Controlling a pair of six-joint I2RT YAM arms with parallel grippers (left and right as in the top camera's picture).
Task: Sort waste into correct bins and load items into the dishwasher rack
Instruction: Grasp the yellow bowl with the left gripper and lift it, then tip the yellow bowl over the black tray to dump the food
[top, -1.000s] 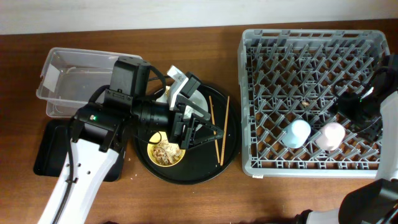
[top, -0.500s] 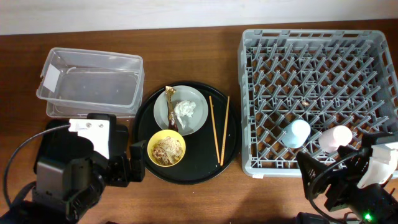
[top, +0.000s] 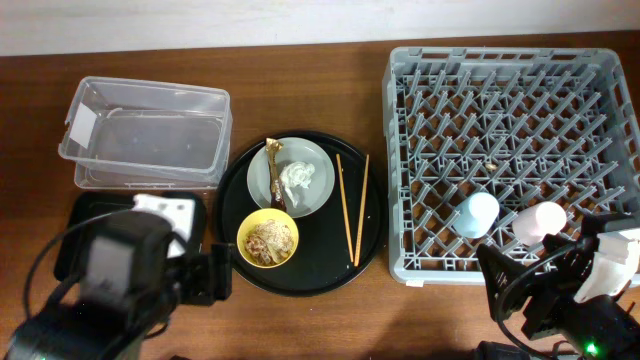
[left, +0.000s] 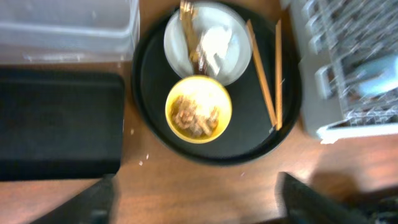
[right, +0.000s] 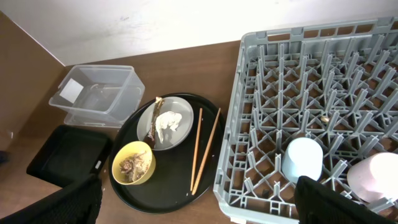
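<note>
The grey-green plate (top: 262, 178) on the round black tray holds the crumpled wrapper (top: 299, 180). The yellow bowl (top: 268, 240) in front of it holds food scraps (top: 268, 241). The chopsticks (top: 352, 207) lie to the right on that tray. The blue cup (top: 480, 213) and pink cup (top: 540, 220) stand upside down in the grey rack (top: 500, 52). The clear tub (top: 140, 135) is far left; the shallow black tray (top: 75, 215) is partly under my left arm. My left gripper (left: 199, 205) is open, empty, near the table's front edge. My right gripper (right: 199, 205) is open, empty, before the rack.
The round black tray (top: 320, 250) sits between the bins and the rack. In the left wrist view the bowl (left: 199, 109) and shallow black tray (left: 59, 124) lie ahead of the fingers. The rack's near corner (right: 249, 199) is close to my right gripper.
My left arm has pulled back from over the round tray to the front left. My right arm has withdrawn from the rack to the front right. The dishes have not moved, except the pink cup, which has shifted slightly to the right.
</note>
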